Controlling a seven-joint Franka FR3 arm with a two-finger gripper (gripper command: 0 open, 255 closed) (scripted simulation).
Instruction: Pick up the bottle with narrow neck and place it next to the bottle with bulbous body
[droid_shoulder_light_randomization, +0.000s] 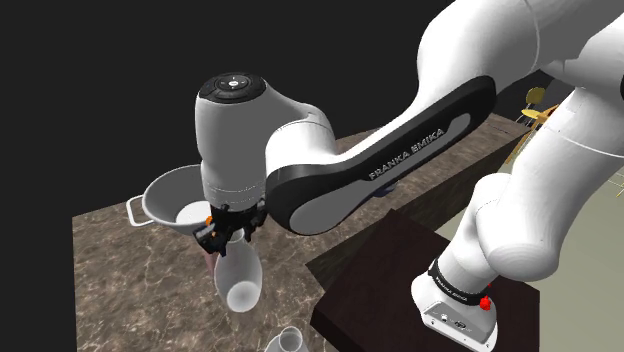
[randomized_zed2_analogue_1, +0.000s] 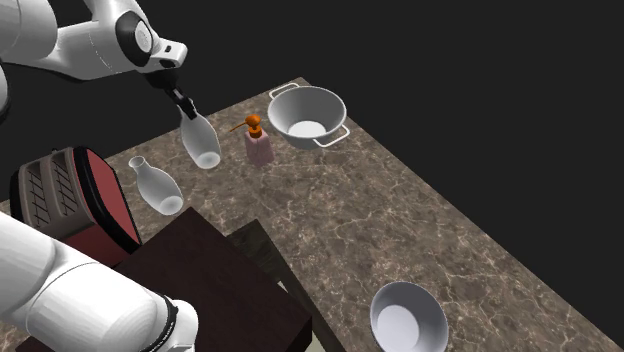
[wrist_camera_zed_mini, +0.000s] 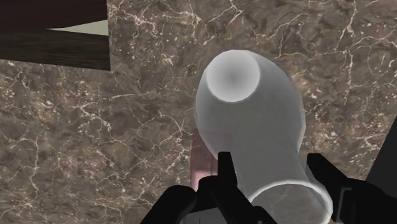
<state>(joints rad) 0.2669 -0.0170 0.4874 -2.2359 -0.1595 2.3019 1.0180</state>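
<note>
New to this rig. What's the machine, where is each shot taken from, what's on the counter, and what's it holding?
A white robot arm with a black two-finger tool. One picture looks over its shoulder, one from across the counter, one from a camera on the hand. The tool clasps a pale bottle. On the marbled counter: a second bottle, a pink pump dispenser, a two-handled pot, a bowl, a red toaster.
</note>
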